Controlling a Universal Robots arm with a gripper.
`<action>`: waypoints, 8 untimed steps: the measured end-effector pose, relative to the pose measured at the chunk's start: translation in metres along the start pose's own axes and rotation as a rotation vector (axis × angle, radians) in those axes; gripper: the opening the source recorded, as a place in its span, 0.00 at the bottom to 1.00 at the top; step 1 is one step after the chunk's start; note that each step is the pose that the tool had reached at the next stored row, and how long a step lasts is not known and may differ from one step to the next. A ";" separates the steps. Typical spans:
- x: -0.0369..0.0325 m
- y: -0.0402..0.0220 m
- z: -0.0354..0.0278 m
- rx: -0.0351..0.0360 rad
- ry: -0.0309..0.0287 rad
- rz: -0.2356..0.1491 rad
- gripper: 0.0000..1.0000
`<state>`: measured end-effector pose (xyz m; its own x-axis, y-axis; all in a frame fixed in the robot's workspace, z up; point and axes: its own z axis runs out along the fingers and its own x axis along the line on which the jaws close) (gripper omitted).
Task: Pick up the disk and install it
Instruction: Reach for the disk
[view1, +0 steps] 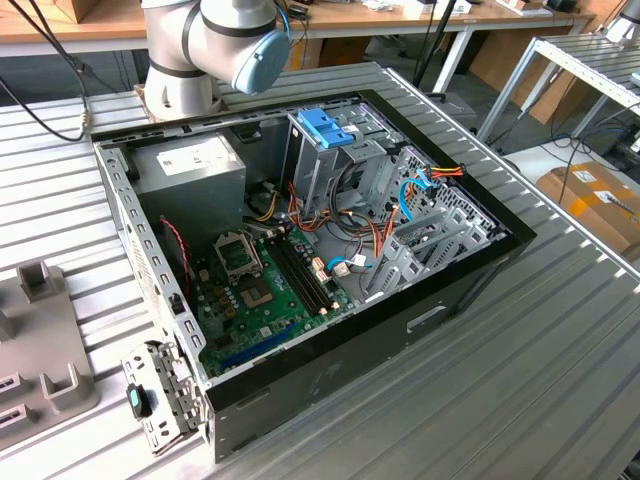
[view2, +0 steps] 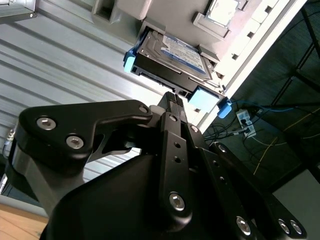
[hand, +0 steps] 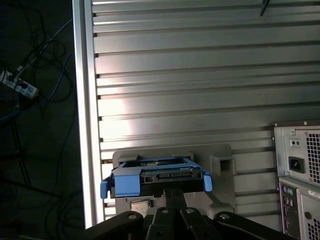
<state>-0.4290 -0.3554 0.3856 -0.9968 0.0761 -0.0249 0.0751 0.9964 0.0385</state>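
The disk (view2: 172, 52) lies flat in a grey plastic holder (view2: 130, 7) near the table's edge, its white and blue label facing up and light blue rails on both sides. In the first wrist view the disk (hand: 155, 175) shows its connector edge toward me, resting in the same holder (hand: 220, 160). In both wrist views my black gripper (view2: 173, 98) (hand: 173, 191) points at the middle of that edge, shut with nothing between its fingers. Its tips are right at the disk, and I cannot tell whether they touch it.
The open computer case (view1: 300, 250) lies on the ribbed metal table, with a metal drive cage topped by a blue latch (view1: 325, 125) inside. The case's rear panel (hand: 300, 170) stands close to the holder. The table edge (hand: 82, 125) drops off to cables on the floor.
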 end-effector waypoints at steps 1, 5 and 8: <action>0.0001 0.0000 0.0000 0.0000 -0.0001 0.000 0.11; 0.0009 -0.0001 -0.0001 0.0001 0.0000 0.000 0.11; 0.0017 -0.0001 0.0000 0.0000 0.0000 0.000 0.11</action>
<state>-0.4307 -0.3554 0.3856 -0.9968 0.0761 -0.0249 0.0751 0.9964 0.0385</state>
